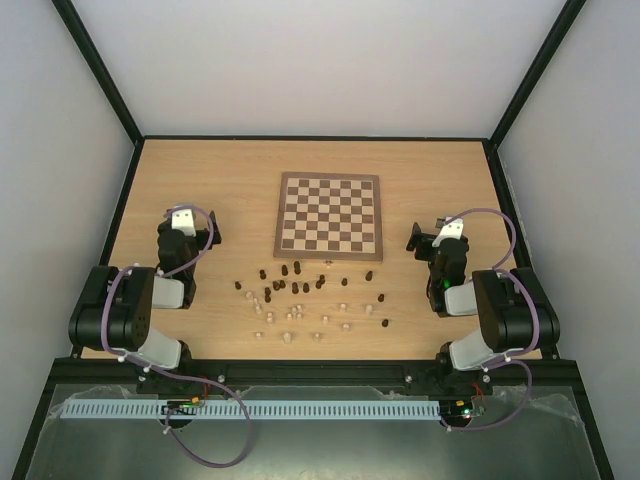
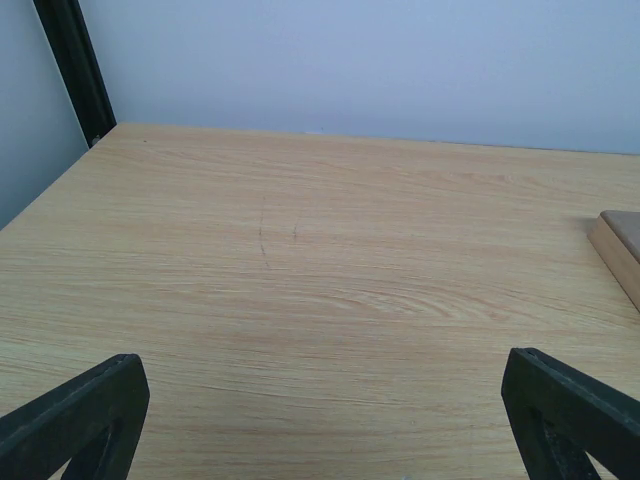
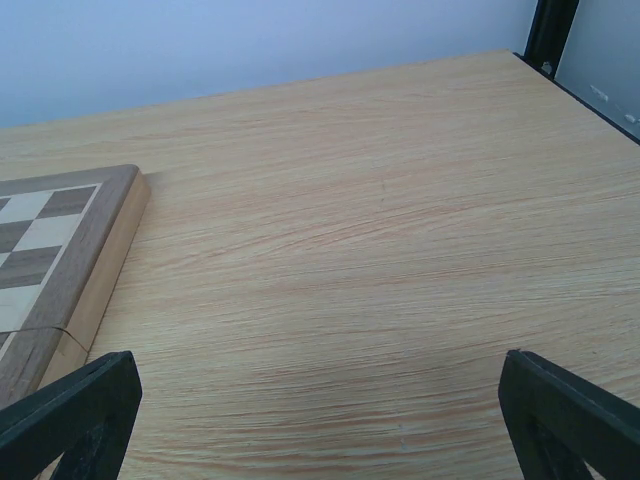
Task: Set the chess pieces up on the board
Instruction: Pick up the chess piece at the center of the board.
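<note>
Top view first: the board (image 1: 329,213) sits square at centre frame, a crisp dark-and-cream checker inside a brown frame, flat on the pale wood-grain table (image 1: 230,170). Just below it the chess pieces (image 1: 310,298) lie scattered in a loose cluster on the tabletop, tiny dark brown and pale beige chessmen, none on the squares. The left gripper (image 1: 188,222) is at mid-left and the right gripper (image 1: 440,236) at mid-right, both well apart from the pieces, flanking the board.

Over to the left wrist: two black, wedge-shaped fingers (image 2: 85,410) poke in at the bottom corners, spread wide, nothing between them but streaky blond laminate with a faint scratch. A beige corner of the board (image 2: 622,245) peeks in at the right edge.

Now the right wrist: same picture, matte black fingers (image 3: 570,410) splayed to the lower corners, released and holding nothing. The board (image 3: 60,250) fills the left edge, its thick wooden rim and a few checkered squares showing.
</note>
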